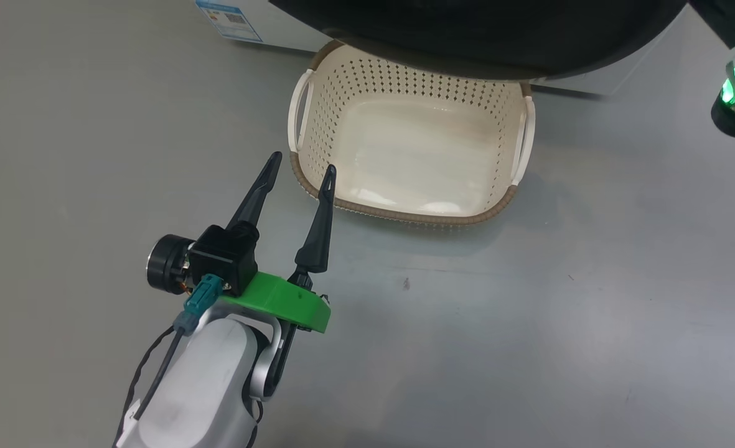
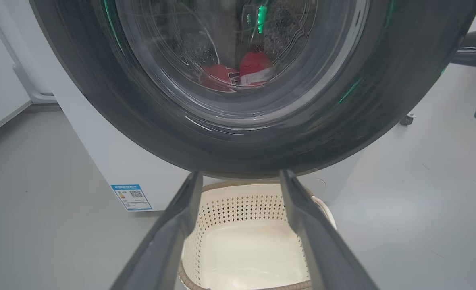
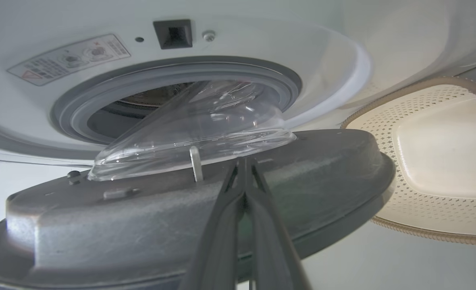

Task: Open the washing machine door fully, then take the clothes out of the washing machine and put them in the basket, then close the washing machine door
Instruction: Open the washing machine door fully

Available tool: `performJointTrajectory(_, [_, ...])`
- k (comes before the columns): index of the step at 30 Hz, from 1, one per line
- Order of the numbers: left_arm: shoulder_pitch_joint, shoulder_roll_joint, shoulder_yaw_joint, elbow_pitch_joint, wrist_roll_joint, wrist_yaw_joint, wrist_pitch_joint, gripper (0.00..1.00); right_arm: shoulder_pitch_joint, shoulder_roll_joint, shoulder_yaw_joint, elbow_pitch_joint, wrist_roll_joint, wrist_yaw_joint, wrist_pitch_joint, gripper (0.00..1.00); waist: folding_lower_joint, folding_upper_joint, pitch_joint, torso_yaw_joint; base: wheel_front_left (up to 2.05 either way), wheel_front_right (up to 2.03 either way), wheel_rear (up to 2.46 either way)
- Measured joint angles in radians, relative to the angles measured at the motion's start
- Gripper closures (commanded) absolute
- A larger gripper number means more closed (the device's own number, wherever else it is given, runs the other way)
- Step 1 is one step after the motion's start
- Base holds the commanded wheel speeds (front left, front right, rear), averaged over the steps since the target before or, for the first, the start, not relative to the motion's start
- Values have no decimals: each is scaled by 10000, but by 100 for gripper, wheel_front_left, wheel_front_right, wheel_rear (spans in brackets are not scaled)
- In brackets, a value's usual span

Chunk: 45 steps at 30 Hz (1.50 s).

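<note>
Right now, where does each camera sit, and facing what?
Head view: on the head, looking down at the basket; open left fingers show.
Left wrist view: on that wrist, along those fingers at the washing machine door and clothes.
Right wrist view: on that wrist, shut right fingers at the door's inner side.
All three show the basket.

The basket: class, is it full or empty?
Empty: the basket shows a bare cream floor; the clothes lie behind the washing machine door glass.
</note>
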Motion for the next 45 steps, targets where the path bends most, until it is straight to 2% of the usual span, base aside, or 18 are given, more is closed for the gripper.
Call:
performJointTrajectory(10, [322,0,151,378,81,36,0,0,835,470,82,236,291,412,395,100,0,0,-685,-85,0,0,0])
performJointTrajectory(28, [1027,4,337,861,-25,38,2,0,2569,1425,433,430,637,757,1024,100,0,0,-2087,-48,0,0,0])
performJointTrajectory(39, [1502,8,343,1016,-125,38,2,0,3608,2201,535,589,909,765,1101,100,-1,0,-2838,239,0,0,0])
performJointTrajectory(45, [1601,10,355,1047,-125,38,2,0,3995,2372,604,594,1049,765,1103,100,0,0,-3092,497,0,0,0])
